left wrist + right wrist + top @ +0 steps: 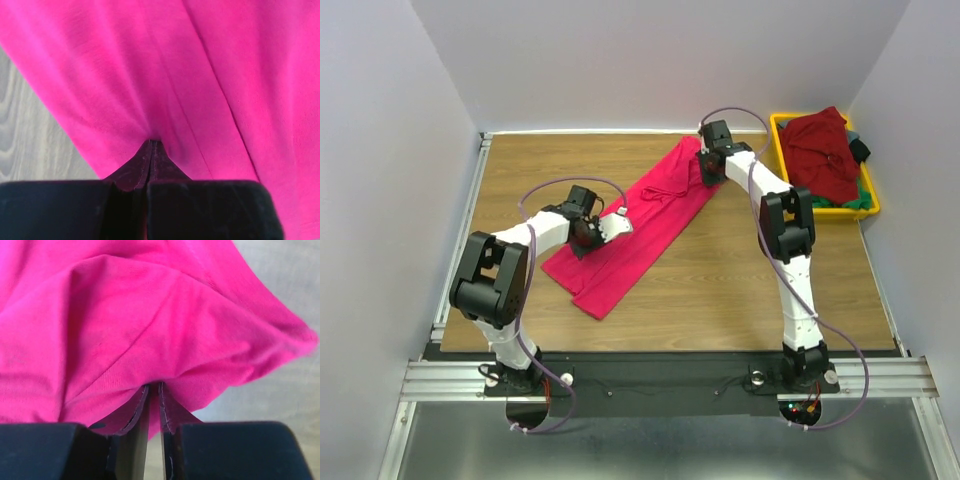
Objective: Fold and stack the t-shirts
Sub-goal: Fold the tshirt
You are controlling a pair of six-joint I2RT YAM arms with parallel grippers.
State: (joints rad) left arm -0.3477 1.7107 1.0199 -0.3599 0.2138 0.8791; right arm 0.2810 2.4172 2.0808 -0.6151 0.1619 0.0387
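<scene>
The left gripper (152,148) pinches the crimson t-shirt (650,225) at its left edge; the right gripper (154,390), jaws nearly together, nips its far end. It lies as a diagonal band across the surface (750,290), so a turn looks in hand; next, both should swing the folded strip round straight together.

Arms: two, a left arm (498,272) and a right arm (788,228). Grippers: two, one per arm, the left gripper (618,224) and the right gripper (708,168). Counter (740,290): one. Yellow bin (820,212): one. T-shirts on the counter: one, the crimson t-shirt (655,228). Garments distinguishable in the bin: three, a maroon t-shirt (820,150), a green cloth (861,201) and a dark cloth (860,150). Only slivers of the last two show, so the bin's full count cannot be told.
</scene>
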